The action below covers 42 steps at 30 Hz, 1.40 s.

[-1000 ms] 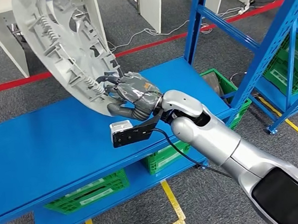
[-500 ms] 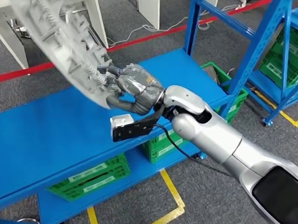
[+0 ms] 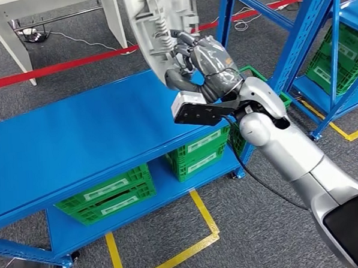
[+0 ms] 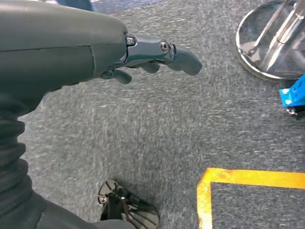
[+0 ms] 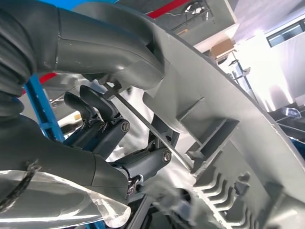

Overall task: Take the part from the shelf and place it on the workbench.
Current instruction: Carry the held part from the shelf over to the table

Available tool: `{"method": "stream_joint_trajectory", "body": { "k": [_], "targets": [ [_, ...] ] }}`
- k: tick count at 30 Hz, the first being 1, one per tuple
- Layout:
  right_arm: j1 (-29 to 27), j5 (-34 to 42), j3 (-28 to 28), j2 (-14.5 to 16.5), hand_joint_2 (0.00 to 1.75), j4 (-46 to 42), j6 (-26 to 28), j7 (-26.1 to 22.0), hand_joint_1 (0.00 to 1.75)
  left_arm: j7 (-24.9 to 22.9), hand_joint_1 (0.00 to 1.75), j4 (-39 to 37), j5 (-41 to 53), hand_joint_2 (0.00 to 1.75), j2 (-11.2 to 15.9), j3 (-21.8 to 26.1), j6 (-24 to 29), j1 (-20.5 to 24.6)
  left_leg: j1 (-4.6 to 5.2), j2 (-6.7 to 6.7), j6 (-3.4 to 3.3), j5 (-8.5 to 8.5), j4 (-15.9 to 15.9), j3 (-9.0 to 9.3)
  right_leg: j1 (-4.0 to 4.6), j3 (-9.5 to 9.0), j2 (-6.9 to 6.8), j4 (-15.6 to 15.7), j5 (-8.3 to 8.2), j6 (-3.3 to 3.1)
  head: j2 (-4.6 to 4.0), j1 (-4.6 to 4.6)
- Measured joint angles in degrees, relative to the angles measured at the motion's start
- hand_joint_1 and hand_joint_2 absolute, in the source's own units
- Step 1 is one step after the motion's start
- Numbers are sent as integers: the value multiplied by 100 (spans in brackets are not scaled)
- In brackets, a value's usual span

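The part is a large round grey plastic wheel cover (image 3: pixel 160 18), ribbed on its inner face, running off the top of the head view. My right hand (image 3: pixel 205 63) grips its lower rim, lifted above the right end of the blue shelf (image 3: pixel 78 139). Up close in the right wrist view, the thumb (image 5: pixel 107 45) lies over the part's rim (image 5: pixel 223 119) and the dark fingers (image 5: pixel 104 124) curl behind it. My left hand (image 4: pixel 107 50) hangs over grey carpet with its fingers apart and nothing in it.
Green crates (image 3: pixel 108 195) stand on the shelf's lower level. Blue rack uprights (image 3: pixel 299 40) rise at the right with more green crates (image 3: pixel 334 54) behind. White bench legs (image 3: pixel 112 17) and a red floor line (image 3: pixel 60 67) lie beyond the shelf. Yellow tape (image 3: pixel 183 254) marks the carpet.
The whole head view has swung, so the camera has moved. My right hand with the part now sits higher and further right in the picture, near the blue rack upright.
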<state>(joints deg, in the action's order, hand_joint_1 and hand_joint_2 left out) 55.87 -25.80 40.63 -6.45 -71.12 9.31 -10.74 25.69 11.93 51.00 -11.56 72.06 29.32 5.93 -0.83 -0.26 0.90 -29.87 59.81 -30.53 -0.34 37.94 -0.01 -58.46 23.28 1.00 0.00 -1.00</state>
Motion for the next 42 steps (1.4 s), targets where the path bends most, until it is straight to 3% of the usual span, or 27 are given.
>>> {"method": "stream_joint_trajectory", "body": {
  "k": [3,4,6,8,9,10,12,14,17,19,22,23,24,25,28,30,32,34,35,38,39,40,42],
  "targets": [
    [-47,21,-65,-97,175,-26,2,-9,175,38,0,1,18,175,2,-1,2,-2,7,9,-162,67,-52,-53,-22,77,-2,-42,-19,96,0,4],
    [-57,40,-88,-137,175,-34,-1,-11,175,56,0,2,32,175,5,-1,-3,-3,5,16,-221,109,-63,-85,-31,155,-2,-180,93,120,0,10],
    [-81,89,-135,-212,175,-44,-15,-16,175,88,0,2,59,175,13,-1,-21,-6,9,26,-293,189,-69,-170,-36,427,-4,-818,502,153,0,22],
    [-126,138,-168,-268,175,-44,-54,-32,175,99,0,2,74,175,18,-2,-40,-12,22,30,-310,260,-63,-263,-35,666,-4,-1532,843,168,0,25],
    [-152,160,-179,-289,175,-44,-76,-55,175,103,0,2,77,175,22,-2,-53,-16,28,31,-310,290,-60,-302,-35,657,-4,-1644,874,161,0,24],
    [-174,175,-186,-308,175,-43,-94,-82,175,107,0,2,78,175,27,-2,-67,-19,35,31,-308,314,-58,-332,-33,529,-4,-1525,809,144,0,25],
    [-189,195,-204,-335,175,-41,-108,-138,175,120,0,2,80,175,35,-4,-92,-22,46,24,-293,348,-57,-365,-18,18,-7,-764,552,76,0,24],
    [-181,207,-235,-348,175,-39,-111,-176,175,135,0,2,84,175,39,-7,-99,-23,62,20,-246,380,-41,-408,11,-387,-11,-113,439,14,0,21],
    [-182,210,-265,-366,175,-33,-110,-207,175,145,0,3,84,175,49,-8,-98,-25,61,27,-153,426,-36,-462,22,-459,-8,43,420,-31,0,20],
    [-187,201,-289,-381,175,-29,-107,-214,175,150,0,4,77,175,67,-7,-98,-27,58,24,-95,310,89,-518,-7,-459,-16,90,366,-79,0,10],
    [-206,192,-325,-382,175,-29,-101,-217,175,173,0,7,53,175,96,-6,-104,-28,37,19,-20,-220,1007,-881,-20,-436,-23,107,326,-121,0,-4],
    [-219,192,-332,-382,175,-29,-99,-217,175,183,0,7,45,175,103,-6,-105,-29,31,19,-4,-347,1336,-1007,-18,-424,-22,99,323,-123,0,-3],
    [-232,200,-338,-382,175,-29,-98,-215,175,192,0,7,39,175,111,-6,-105,-31,28,19,6,-369,1503,-1058,-17,-415,-19,90,321,-124,0,-4],
    [-244,220,-350,-382,175,-29,-96,-214,175,200,0,7,34,175,120,-6,-105,-31,26,20,9,-280,1455,-1012,-18,-409,-15,78,320,-123,0,-4],
    [-281,364,-439,-384,175,-29,-80,-226,175,214,0,8,35,175,152,-6,-106,-28,27,17,-24,239,428,-504,-8,-389,-4,32,326,-95,0,-3],
    [-323,507,-532,-387,175,-31,-64,-252,175,223,0,9,39,175,162,-7,-108,-22,41,13,-76,317,35,-352,11,-326,2,7,306,-41,0,0],
    [-382,602,-629,-393,175,-34,-52,-283,175,232,0,9,42,175,164,-8,-109,-25,49,11,-132,315,-12,-372,15,-279,8,9,270,20,0,3],
    [-431,639,-712,-421,175,-40,-46,-302,175,233,0,9,51,175,162,-11,-109,-30,29,34,-205,359,-54,-379,9,-203,12,-84,356,75,0,17],
    [-446,650,-746,-437,175,-44,-44,-303,175,234,0,9,57,175,162,-14,-110,-27,16,51,-242,380,-76,-382,5,-102,13,-277,481,101,0,31],
    [-514,671,-825,-479,175,-46,-27,-302,175,241,0,11,71,175,169,-21,-124,-20,16,117,-290,403,-83,-409,-18,396,11,-1360,972,156,0,56],
    [-542,674,-841,-494,175,-46,-22,-303,175,243,0,11,73,175,168,-21,-127,-22,18,144,-293,405,-82,-412,-22,495,9,-1583,1018,164,0,56],
    [-562,675,-856,-509,175,-46,-20,-303,175,243,0,11,74,175,168,-22,-129,-23,19,173,-293,406,-80,-413,-23,486,2,-1582,954,166,0,58],
    [-576,679,-887,-528,175,-53,-19,-303,175,244,0,11,75,175,167,-23,-130,-20,19,235,-284,400,-71,-405,-24,148,-79,-937,594,150,0,57]
  ]
}}
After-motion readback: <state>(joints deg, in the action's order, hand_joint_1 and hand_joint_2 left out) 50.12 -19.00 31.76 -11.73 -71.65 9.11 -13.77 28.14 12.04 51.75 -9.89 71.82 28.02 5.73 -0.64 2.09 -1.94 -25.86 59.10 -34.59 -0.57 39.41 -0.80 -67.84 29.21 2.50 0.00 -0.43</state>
